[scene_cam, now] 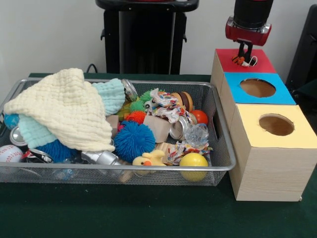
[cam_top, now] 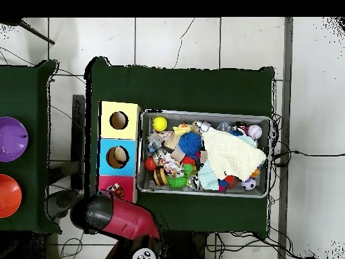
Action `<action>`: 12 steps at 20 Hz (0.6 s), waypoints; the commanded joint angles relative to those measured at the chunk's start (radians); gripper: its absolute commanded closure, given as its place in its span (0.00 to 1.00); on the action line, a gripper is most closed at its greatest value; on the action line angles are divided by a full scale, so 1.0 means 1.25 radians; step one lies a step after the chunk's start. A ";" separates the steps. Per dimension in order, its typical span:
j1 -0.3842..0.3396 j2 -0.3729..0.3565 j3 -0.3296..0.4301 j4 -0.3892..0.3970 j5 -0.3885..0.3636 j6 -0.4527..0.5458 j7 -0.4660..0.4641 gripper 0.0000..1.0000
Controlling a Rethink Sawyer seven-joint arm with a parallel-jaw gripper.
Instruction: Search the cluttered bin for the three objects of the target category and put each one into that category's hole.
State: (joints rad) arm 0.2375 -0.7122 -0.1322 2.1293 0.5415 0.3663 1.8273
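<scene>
My gripper point(scene_cam: 244, 55) hangs over the red top of the far wooden box point(scene_cam: 262, 63), shut on the orange black-striped tiger point(scene_cam: 240, 61), which sits right at the red face. The tiger and the gripper hide the red box's hole. In the overhead view the arm point(cam_top: 116, 217) covers part of the red box point(cam_top: 108, 182). The yellow duck point(scene_cam: 148, 159) lies at the front of the wire mesh bin point(scene_cam: 225, 166), next to a yellow ball point(scene_cam: 193, 163); it also shows in the overhead view point(cam_top: 180, 128). The brown teddy bear is out of view.
A cream cloth point(scene_cam: 64, 109) and a pale blue cloth point(scene_cam: 110, 94) cover the bin's left half. A blue spiky ball point(scene_cam: 133, 140), crumpled wrappers point(scene_cam: 166, 104), cans and balls fill the rest. Blue-topped point(scene_cam: 257, 88) and yellow-topped point(scene_cam: 275, 125) boxes stand nearer.
</scene>
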 commanded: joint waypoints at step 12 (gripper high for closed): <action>0.039 -0.033 -0.083 -0.127 -0.109 0.365 0.227 1.00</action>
State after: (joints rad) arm 0.2620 -0.7205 -0.1648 2.1012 0.5160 0.4197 1.8273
